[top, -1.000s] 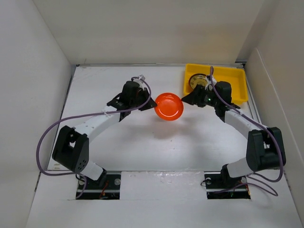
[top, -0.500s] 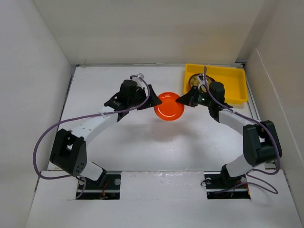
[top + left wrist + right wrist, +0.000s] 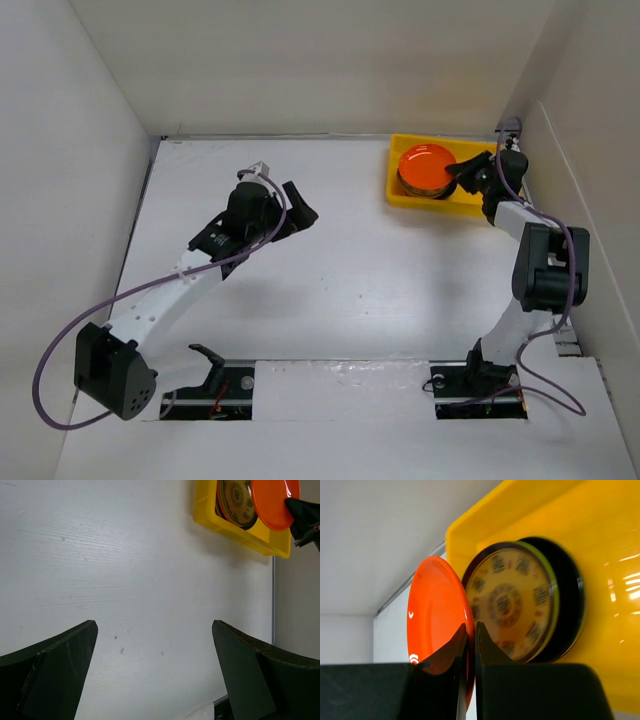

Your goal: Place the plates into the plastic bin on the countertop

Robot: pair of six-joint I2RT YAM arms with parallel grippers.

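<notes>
An orange plate [image 3: 425,163] hangs tilted over the left end of the yellow plastic bin [image 3: 437,205], with my right gripper [image 3: 456,173] shut on its rim. In the right wrist view the jaws [image 3: 470,635] pinch the orange plate's [image 3: 432,625] edge. Behind it a stack lies in the bin [image 3: 600,540]: a brown-and-gold plate [image 3: 512,600] on top, a lime green rim [image 3: 553,605] and a black plate [image 3: 570,590] below. My left gripper [image 3: 301,207] stands open over the white countertop [image 3: 350,280], holding nothing. The left wrist view shows its fingers [image 3: 60,665] wide apart and the bin [image 3: 240,532] far ahead.
White walls [image 3: 90,150] close in the countertop on the left, back and right. The bin sits in the back right corner, close to the right wall. Purple cables trail from both arms.
My left gripper opened, let go of the orange plate and drew back to the left. My right gripper shut on the plate's rim and carried it right, over the stack in the bin.
</notes>
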